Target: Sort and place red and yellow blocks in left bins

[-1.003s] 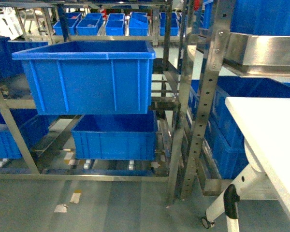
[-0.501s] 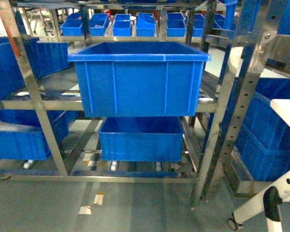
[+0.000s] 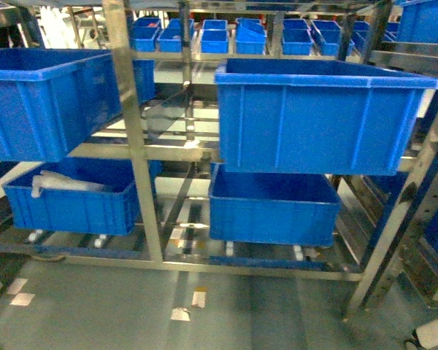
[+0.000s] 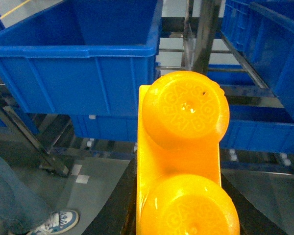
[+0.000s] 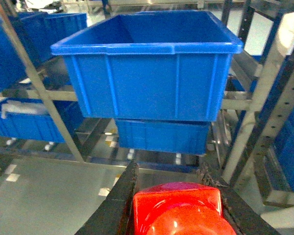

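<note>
1. Since the earlier frame, the head view has swung left: the large bright-blue plastic crate (image 3: 325, 117) now sits right of centre, a second crate (image 3: 36, 102) appearing far left.
2. Left gripper (image 4: 179, 215) grips the orange-yellow two-stud plastic brick (image 4: 183, 147).
3. Right gripper (image 5: 176, 208) clamps the glossy red plastic brick (image 5: 179, 208) near the steel rack (image 5: 36, 85).

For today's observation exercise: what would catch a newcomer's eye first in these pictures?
The yellow block fills the left wrist view, held in the left hand. A red block sits in the right hand at the bottom of the right wrist view. Ahead, big blue crates line a steel rack.
</note>
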